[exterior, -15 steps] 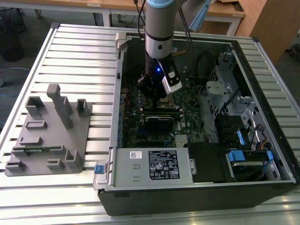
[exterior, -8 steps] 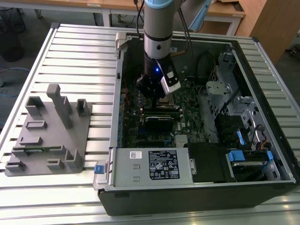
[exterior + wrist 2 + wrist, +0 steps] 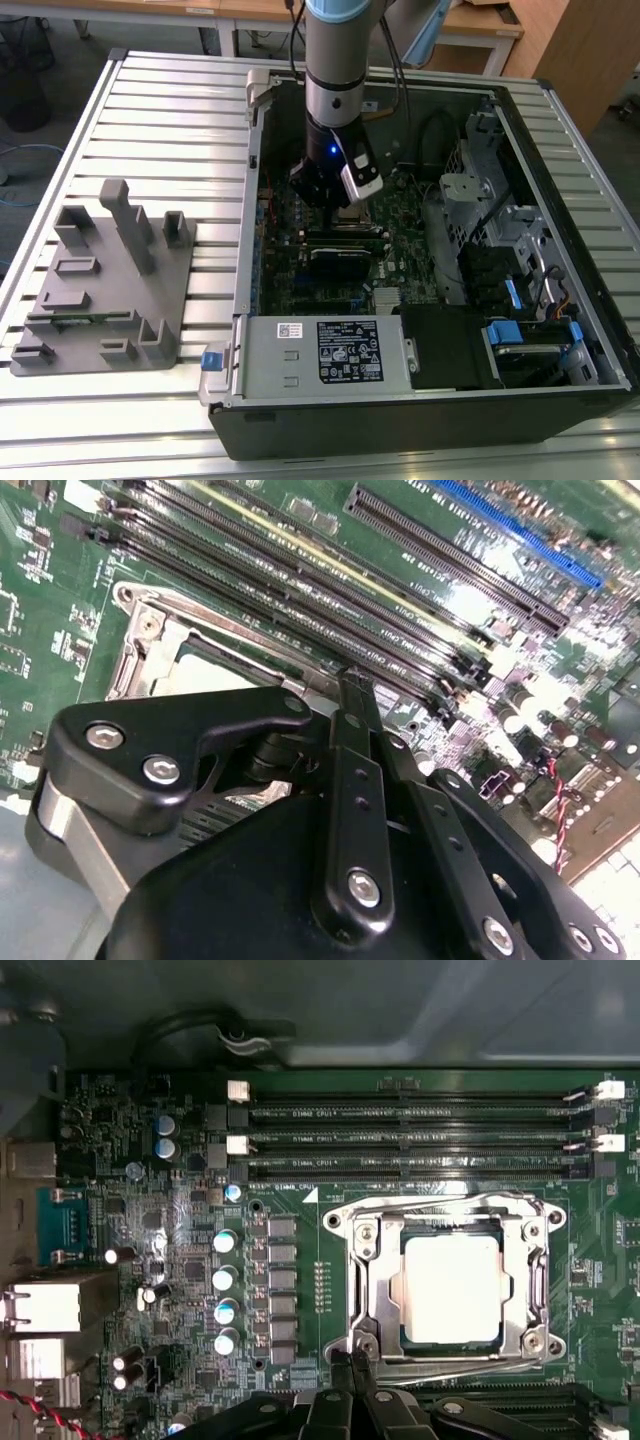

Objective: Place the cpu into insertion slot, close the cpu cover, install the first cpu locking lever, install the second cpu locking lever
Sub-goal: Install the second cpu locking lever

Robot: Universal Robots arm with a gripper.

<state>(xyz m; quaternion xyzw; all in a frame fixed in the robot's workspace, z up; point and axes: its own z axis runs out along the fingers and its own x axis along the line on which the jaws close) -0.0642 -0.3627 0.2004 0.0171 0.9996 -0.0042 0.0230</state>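
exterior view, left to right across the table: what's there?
Grey fixture plate with upright blocks → blue tab at the case corner → grey power supply box → black box → blue-tabbed drive bay.

In the first wrist view the cpu (image 3: 452,1288) sits in the insertion slot (image 3: 385,1290) under the closed cpu cover (image 3: 372,1260), memory slots (image 3: 410,1142) run beside the socket, and the pincer (image 3: 351,1365) is at the end of a locking lever.
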